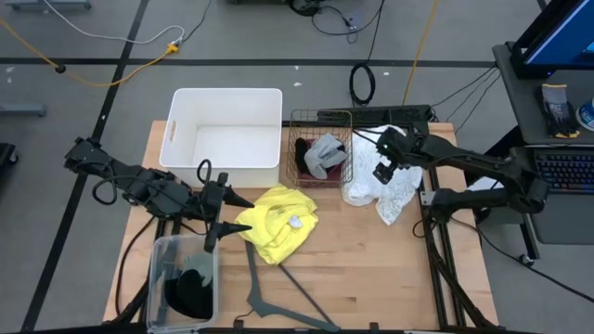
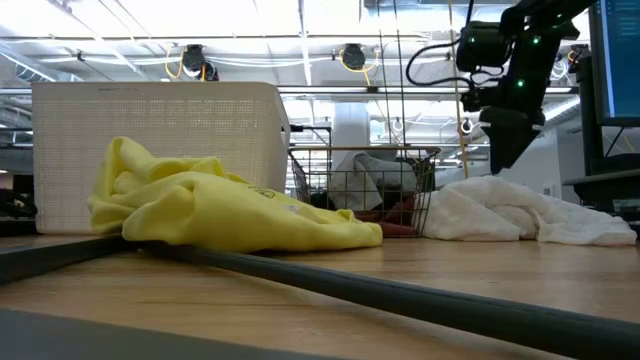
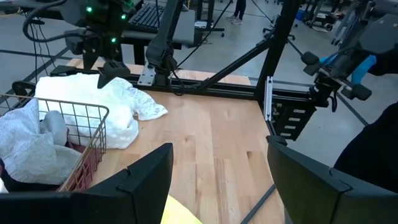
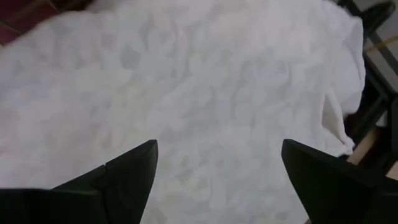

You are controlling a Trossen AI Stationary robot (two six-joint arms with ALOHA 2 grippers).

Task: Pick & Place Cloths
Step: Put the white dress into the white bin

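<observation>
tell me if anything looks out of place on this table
The white cloth lies on the table beside the wire basket. A grey hanger lies loose near the front edge, next to the crumpled yellow cloth. Nothing looks spilled or damaged.

arms: two, dark, jointed segments, black cables looped along them
left gripper [image 1: 229, 215]: two black tapering fingers, flat inner faces
right gripper [image 4: 214, 180]: two black wedge-shaped fingers
right arm wrist: small green lights at 12 o'clock of its fingers, low view
</observation>
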